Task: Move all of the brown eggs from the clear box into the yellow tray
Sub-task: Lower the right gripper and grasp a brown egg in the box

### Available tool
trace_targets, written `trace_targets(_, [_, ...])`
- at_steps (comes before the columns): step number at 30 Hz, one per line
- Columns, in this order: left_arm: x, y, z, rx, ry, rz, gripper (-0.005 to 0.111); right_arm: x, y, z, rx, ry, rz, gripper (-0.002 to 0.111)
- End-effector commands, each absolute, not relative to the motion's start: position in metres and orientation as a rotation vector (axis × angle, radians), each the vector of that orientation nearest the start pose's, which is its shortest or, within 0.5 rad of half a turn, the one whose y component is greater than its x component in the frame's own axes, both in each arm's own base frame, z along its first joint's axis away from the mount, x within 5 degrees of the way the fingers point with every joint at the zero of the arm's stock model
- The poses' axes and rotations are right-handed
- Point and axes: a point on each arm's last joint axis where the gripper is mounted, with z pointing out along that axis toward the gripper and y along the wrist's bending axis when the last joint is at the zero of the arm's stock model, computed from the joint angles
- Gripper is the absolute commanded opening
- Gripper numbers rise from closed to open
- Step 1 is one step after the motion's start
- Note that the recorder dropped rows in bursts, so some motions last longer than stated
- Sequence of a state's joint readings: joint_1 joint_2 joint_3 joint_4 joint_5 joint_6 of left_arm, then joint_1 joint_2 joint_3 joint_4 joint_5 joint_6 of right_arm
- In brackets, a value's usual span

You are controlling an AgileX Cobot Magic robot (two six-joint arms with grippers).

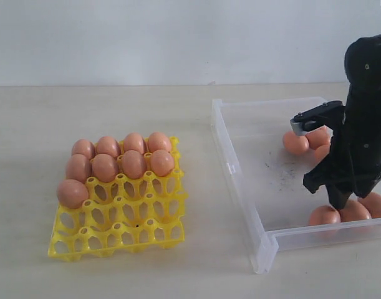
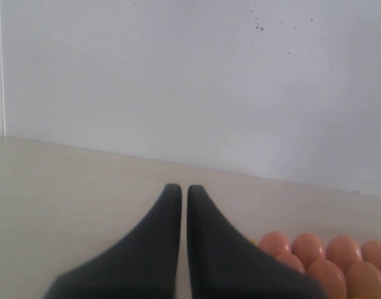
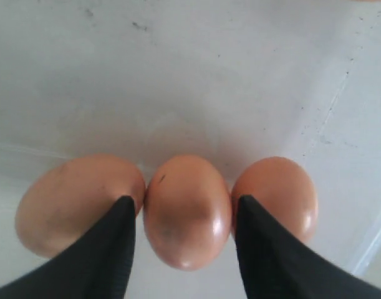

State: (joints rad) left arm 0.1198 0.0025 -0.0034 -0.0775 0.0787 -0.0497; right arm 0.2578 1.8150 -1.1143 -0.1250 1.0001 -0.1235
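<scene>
The yellow tray (image 1: 146, 232) on the left holds several brown eggs (image 1: 118, 163) in its far rows and one at its left edge. On the right, the clear box (image 1: 235, 169) has brown eggs at its far side (image 1: 295, 143) and along its near wall (image 1: 324, 216). My right gripper (image 3: 184, 199) is down in the box. Its fingers (image 3: 118, 243) are part open over the middle brown egg (image 3: 187, 212) of a row of three, which rests on the box floor. My left gripper (image 2: 178, 187) is shut and empty above the table, beside the tray's eggs (image 2: 327, 255).
The right arm (image 1: 361, 137) stands over the box's right half and hides part of it. The box's near corner (image 1: 263, 252) juts toward the front. Bare table lies between tray and box. A white wall closes the back.
</scene>
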Motion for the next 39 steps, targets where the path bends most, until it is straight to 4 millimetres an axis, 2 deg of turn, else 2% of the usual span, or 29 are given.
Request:
trace_targets(1, [0.056,0.006,0.206,-0.199,1.549,-0.026,0.004,0.314,0.067,0.162,-0.757,3.124,-0.226,0.043])
trace_targets(12, [0.056,0.006,0.206,-0.199,1.548,-0.026,0.004,0.313,0.067,0.143,-0.831,3.197,-0.235,0.044])
trace_targets(18, [0.056,0.006,0.206,-0.199,1.548,-0.026,0.004,0.314,0.067,0.135,-0.840,3.217,-0.236,0.061])
trace_targets(31, [0.056,0.006,0.206,-0.199,1.548,-0.026,0.004,0.318,0.068,0.133,-0.791,3.184,-0.229,0.060])
trace_targets(34, [0.056,0.006,0.206,-0.199,1.548,-0.026,0.004,0.317,0.068,0.133,-0.785,3.194,-0.232,0.044])
trace_targets(37, [0.056,0.006,0.206,-0.199,1.548,-0.026,0.004,0.315,0.067,0.133,-0.791,3.219,-0.238,0.009])
trace_targets(38, [0.056,0.006,0.206,-0.199,1.548,-0.026,0.004,0.315,0.067,0.133,-0.803,3.220,-0.238,0.000])
trace_targets(39, [0.056,0.006,0.206,-0.199,1.548,-0.026,0.004,0.315,0.067,0.133,-0.804,3.217,-0.240,0.000])
